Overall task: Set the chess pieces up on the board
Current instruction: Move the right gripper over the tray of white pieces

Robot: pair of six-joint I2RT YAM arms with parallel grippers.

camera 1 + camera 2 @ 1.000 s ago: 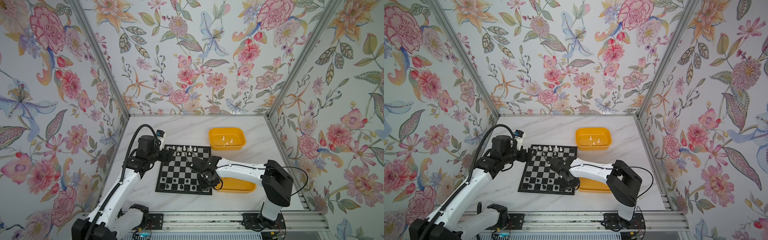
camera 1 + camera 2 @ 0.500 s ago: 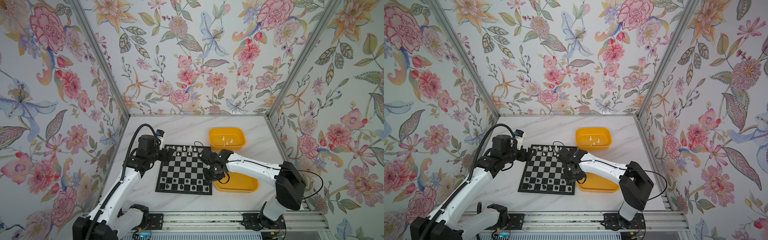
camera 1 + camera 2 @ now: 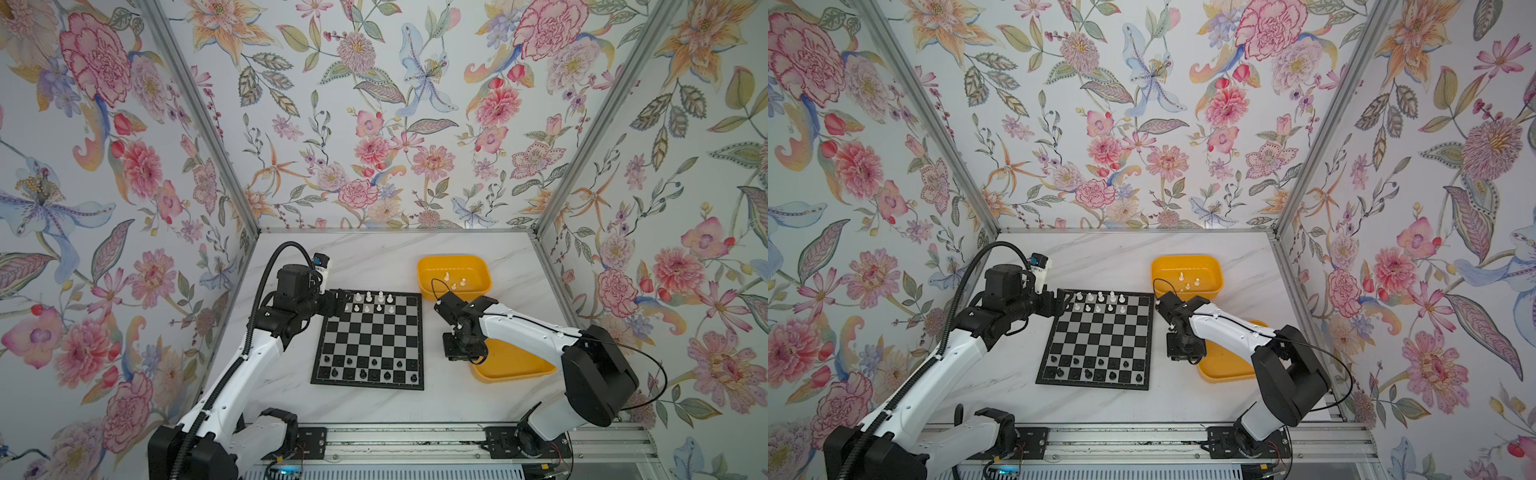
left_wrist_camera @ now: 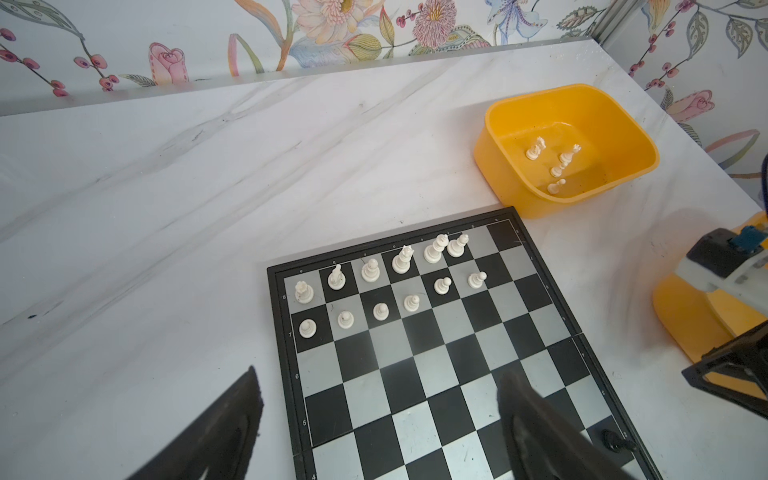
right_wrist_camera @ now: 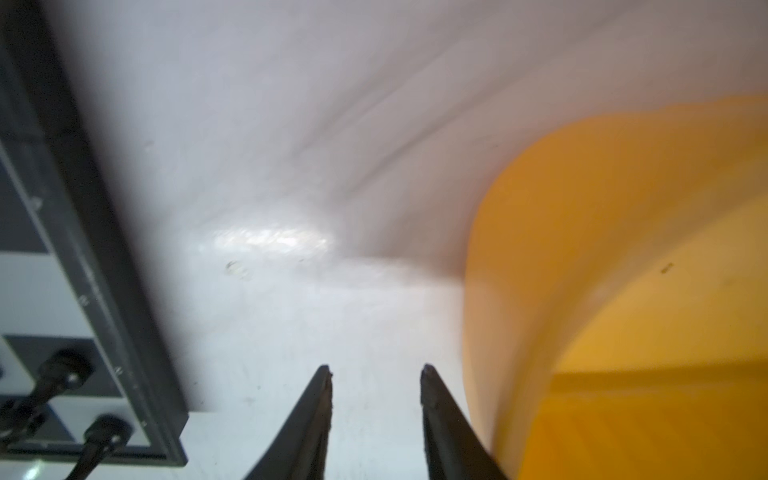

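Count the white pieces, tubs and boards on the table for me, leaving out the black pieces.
white pieces on the board: 12
white pieces in the far tub: 4
yellow tubs, far tub and near tub: 2
board: 1
Total: 19

We see a white, marble-veined tabletop enclosed on three sides by floral wallpaper, with pale metal posts running up at the back corners. In both top views a far yellow tub stands upright toward the back wall, right of centre. A near yellow tub lies closer to the front on the right, partly hidden, and apart from the far one. A metal rail runs along the front edge.
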